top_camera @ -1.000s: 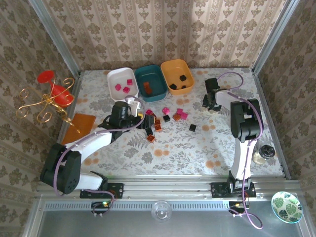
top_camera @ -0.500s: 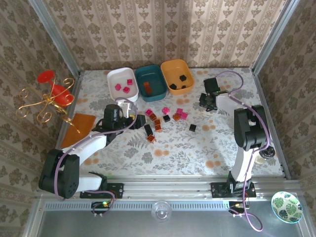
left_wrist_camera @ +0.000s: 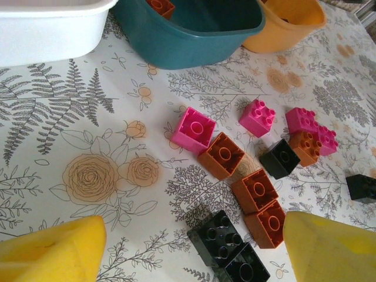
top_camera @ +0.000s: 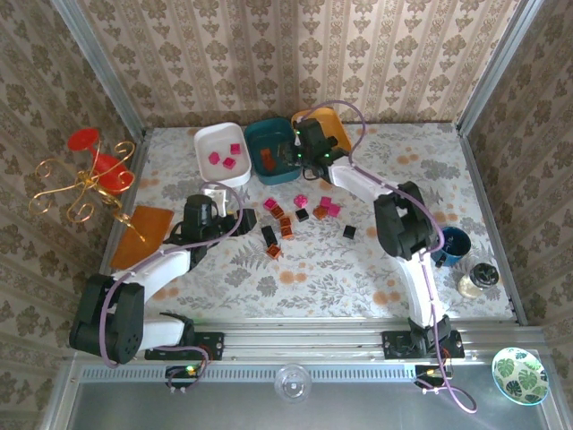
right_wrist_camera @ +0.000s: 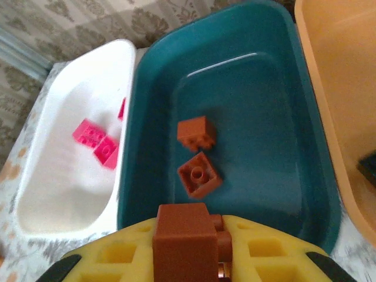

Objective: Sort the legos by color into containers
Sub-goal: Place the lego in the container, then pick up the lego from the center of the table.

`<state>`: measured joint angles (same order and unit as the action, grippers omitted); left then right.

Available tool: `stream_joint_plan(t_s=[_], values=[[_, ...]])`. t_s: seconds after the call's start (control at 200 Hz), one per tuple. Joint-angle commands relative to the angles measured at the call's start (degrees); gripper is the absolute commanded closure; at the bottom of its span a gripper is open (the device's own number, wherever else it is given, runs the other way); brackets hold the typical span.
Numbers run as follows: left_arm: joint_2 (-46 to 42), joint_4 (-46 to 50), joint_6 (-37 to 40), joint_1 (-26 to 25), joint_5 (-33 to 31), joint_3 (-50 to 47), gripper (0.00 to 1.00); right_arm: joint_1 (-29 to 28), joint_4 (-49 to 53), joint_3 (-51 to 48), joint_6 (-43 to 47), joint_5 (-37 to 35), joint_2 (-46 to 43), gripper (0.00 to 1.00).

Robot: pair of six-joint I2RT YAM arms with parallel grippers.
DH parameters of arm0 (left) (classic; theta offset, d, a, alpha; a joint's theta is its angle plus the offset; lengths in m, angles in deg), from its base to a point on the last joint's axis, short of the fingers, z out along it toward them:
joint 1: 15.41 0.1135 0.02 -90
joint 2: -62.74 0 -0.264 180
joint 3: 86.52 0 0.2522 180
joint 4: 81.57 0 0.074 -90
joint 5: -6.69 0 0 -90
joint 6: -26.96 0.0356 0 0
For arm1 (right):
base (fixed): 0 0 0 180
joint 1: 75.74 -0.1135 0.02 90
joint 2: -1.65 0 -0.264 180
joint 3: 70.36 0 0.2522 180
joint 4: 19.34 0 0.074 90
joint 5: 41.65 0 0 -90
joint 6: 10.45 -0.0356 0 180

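My left gripper is released. Its yellow padded fingers are spread wide above the flower-printed tablecloth and grasp nothing. Between and just beyond them lies the loose cluster of small plastic lego blocks in pink, orange-red and black. Several of them touch, and one black block lies apart at the right.

Behind the cluster sits the shallow white plastic tray with three pink blocks inside. Just beside it on the right, the dark teal plastic tray holds two orange-red blocks. My right gripper hovers at that tray's near rim, clenched on a third orange-red block. Furthest right, next to the teal tray, is the orange plastic tray. A dark piece shows at its edge, but I cannot tell what it is.
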<state>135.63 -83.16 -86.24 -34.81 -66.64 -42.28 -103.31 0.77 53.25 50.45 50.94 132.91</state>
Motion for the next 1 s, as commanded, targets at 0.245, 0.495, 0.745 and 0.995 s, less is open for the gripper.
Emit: stream_joint_plan(t_s=[0.245,0.495,0.745,0.995], values=[[1.20,-1.72,-0.69,-0.11,2.09,0.73,0.20,0.77,3.62,7.84,1.83,3.28,1.22,0.39],[2.66,-1.69,-0.91,-1.17,4.04,1.77,0.20,-0.05,-4.92,-24.83,7.90,4.03,-20.70,0.33],[2.84,-1.04,-0.49,-1.87,4.96,2.50,0.20,-4.44,5.22,-30.33,22.91,-4.04,-21.81,0.31],[2.26,-2.74,2.02,-1.87,8.39,1.88,0.19,-5.65,11.28,-22.94,28.71,-6.98,-12.37,0.30]])
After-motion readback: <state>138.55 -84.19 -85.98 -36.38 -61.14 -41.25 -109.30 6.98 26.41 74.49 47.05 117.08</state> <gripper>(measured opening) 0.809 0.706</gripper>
